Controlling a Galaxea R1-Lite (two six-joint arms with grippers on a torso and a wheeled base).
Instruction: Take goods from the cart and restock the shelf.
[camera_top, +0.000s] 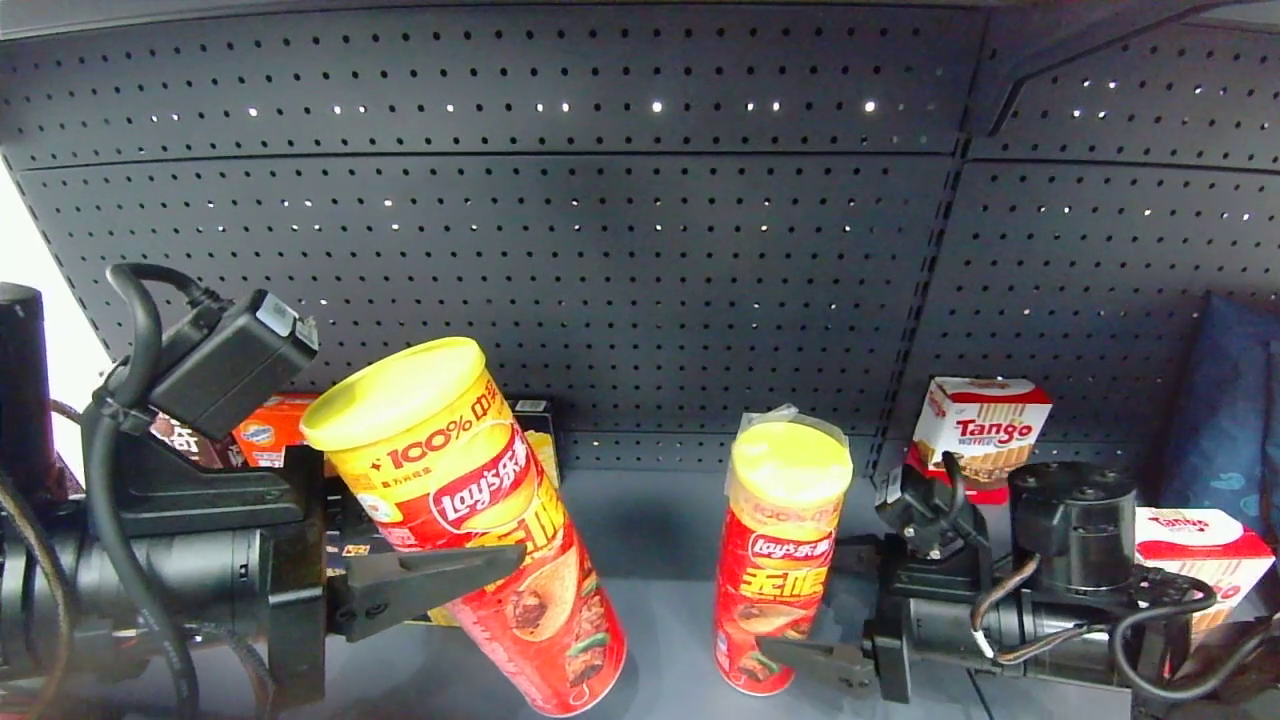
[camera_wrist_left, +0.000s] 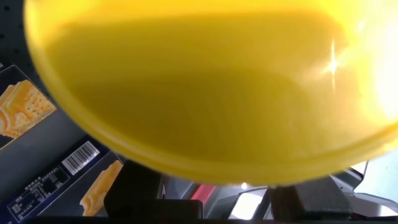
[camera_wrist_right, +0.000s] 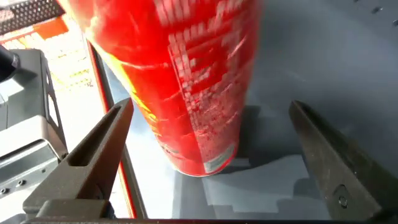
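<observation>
At 9 o'clock your left arm (camera_top: 170, 580) is matte black, topped by a boxy black camera (camera_top: 235, 360) with a thick cable (camera_top: 135, 320). At 4 o'clock your right arm (camera_top: 960, 625) is black, with a round motor housing (camera_top: 1072, 520), thin cables (camera_top: 1160, 612) and dark wedge-shaped fingers (camera_wrist_right: 93, 158).

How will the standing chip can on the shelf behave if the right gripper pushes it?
The standing chip can is tall with a narrow base, so it probably tips easily. Round, it would likely roll afterwards.
</observation>
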